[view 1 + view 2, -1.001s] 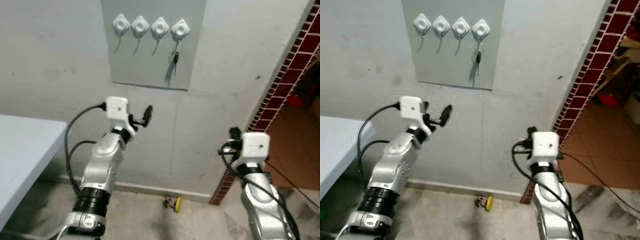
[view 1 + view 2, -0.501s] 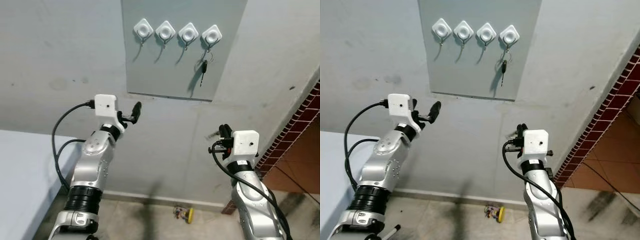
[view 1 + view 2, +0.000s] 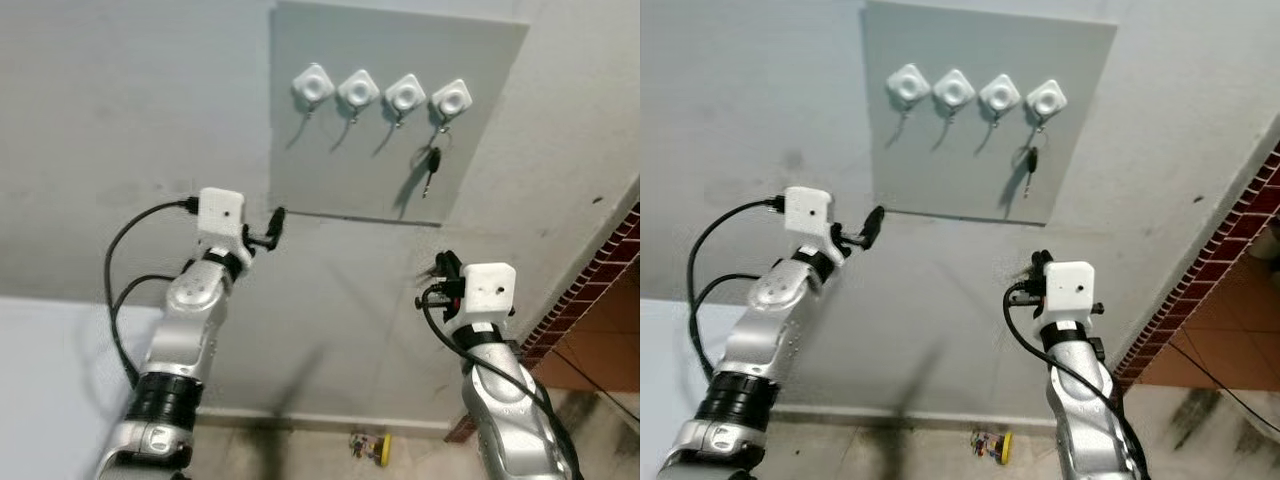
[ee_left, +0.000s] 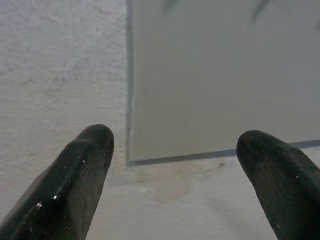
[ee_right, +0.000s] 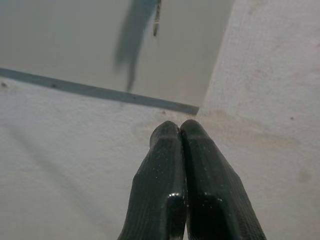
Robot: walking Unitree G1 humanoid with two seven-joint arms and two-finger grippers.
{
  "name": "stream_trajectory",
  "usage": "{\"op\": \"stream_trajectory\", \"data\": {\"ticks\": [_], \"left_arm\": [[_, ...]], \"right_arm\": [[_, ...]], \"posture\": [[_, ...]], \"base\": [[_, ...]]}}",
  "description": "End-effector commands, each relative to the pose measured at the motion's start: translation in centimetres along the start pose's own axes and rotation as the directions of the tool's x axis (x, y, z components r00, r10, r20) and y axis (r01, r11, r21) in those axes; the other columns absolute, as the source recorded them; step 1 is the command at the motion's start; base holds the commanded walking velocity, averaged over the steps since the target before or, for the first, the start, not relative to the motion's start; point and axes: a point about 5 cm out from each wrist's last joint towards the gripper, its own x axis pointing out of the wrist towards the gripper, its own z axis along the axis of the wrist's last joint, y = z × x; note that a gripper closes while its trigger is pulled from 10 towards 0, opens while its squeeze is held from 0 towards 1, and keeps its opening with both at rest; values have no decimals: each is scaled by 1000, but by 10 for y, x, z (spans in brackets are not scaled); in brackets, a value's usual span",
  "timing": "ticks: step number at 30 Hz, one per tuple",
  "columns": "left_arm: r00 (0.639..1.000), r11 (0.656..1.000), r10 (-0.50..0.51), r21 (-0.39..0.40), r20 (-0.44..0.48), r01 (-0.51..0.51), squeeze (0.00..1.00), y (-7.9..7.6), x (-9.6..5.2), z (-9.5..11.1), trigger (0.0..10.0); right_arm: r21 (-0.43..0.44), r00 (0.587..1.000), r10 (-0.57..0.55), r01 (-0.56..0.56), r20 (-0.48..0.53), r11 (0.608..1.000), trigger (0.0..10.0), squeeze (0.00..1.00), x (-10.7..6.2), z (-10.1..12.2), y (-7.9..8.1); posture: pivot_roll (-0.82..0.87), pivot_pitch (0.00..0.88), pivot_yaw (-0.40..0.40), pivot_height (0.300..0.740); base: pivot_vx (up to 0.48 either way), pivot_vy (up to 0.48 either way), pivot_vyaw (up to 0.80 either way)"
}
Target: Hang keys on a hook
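A grey panel (image 3: 330,140) on the wall carries four white hooks in a row. A key with a black head (image 3: 432,163) hangs from the rightmost hook (image 3: 451,99); its tip (image 5: 157,20) shows in the right wrist view. My left gripper (image 3: 276,226) is raised near the panel's lower left corner, open, with nothing between its fingers (image 4: 80,175). My right gripper (image 3: 444,268) is held up below the panel's right side, its fingers (image 5: 175,165) pressed together and holding nothing.
A pale table surface (image 3: 50,380) lies at the lower left. A red brick pillar edge (image 3: 590,290) runs down the right side, with a tiled floor beyond. A small yellow object (image 3: 372,446) lies on the floor by the wall's base.
The camera has tilted up and shifted, so the panel sits lower and further right in the picture. The left gripper has come closer to the panel's lower edge.
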Motion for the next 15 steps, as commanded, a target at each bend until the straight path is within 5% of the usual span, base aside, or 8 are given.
{"op": "stream_trajectory", "data": {"ticks": [1,10,15], "left_arm": [[999,1000,10,20,48,-11,0,8,-2,12,10000],[985,983,-143,131,91,131,0,-9,0,26,10000],[942,935,-310,218,126,279,0,-27,-1,40,10000]], "right_arm": [[14,1000,9,-10,22,1000,10000,0,2,6,6],[16,998,45,-46,32,999,10000,0,3,9,9],[8,982,154,-155,108,988,10000,0,9,27,15]], "posture": [[-96,0,-42,740],[-87,9,-47,740],[-94,19,-42,740]], "base": [[0,0,0],[0,0,0],[0,0,0]]}}
